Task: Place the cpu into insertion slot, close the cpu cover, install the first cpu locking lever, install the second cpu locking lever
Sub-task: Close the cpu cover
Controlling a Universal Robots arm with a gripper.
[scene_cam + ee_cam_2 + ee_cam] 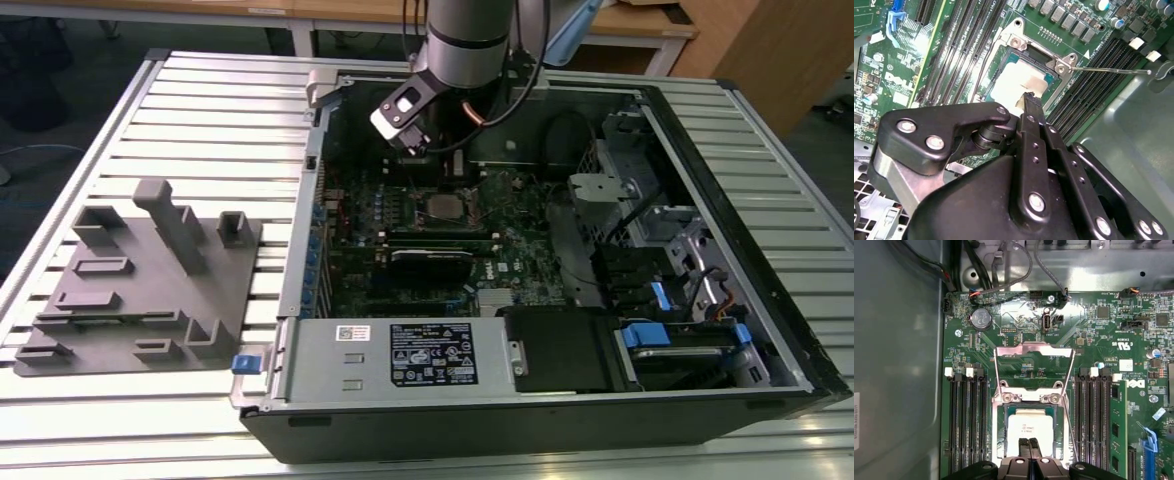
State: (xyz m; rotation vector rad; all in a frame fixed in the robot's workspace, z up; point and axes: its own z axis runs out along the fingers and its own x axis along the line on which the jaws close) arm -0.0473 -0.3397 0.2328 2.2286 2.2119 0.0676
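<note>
The cpu, a pale silvery square, lies in the insertion slot on the green motherboard; it also shows in the second wrist view and the exterior view. The cpu cover, a shiny metal frame, stands swung open beyond the socket's hinge. Two thin wire locking levers stand raised along the socket's sides, and one lever sticks out sideways. My gripper hangs just over the cpu's near edge, fingers shut together with nothing between them. From outside, the gripper sits above the board's rear part.
The open computer case lies on a slatted table. A power supply box with a white label sits at the front, drive bays at the exterior view's right. Memory slots flank the socket. A grey fixture stands at the left.
</note>
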